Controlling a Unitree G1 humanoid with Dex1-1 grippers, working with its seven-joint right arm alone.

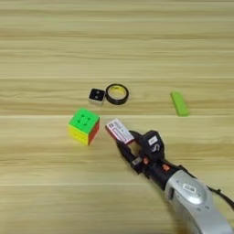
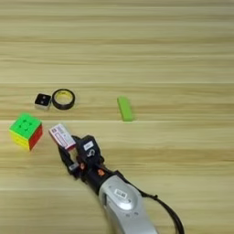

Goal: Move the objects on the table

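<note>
Light-wood worktop [image 1: 55,41] with plank-like grain stripes, a handful of small bits scattered across the middle.

The silver forearm comes in from the bottom right and its black two-finger gripper [image 1: 124,140] has its fingers [image 1: 122,147] clamped around the near end of a flat red-and-white rectangular box [image 1: 119,130], one finger on each side, box lying at an angle. Just left of the box sits a colour puzzle cube [image 1: 84,126], green face up, yellow and red faces on the sides, close to the box but not touching. Behind those there's a small black-and-white cube-ish block [image 1: 96,95] right beside a black ring [image 1: 117,94]. A flat green bar [image 1: 179,103] lies well off to the right of the ring, on its own.
</note>
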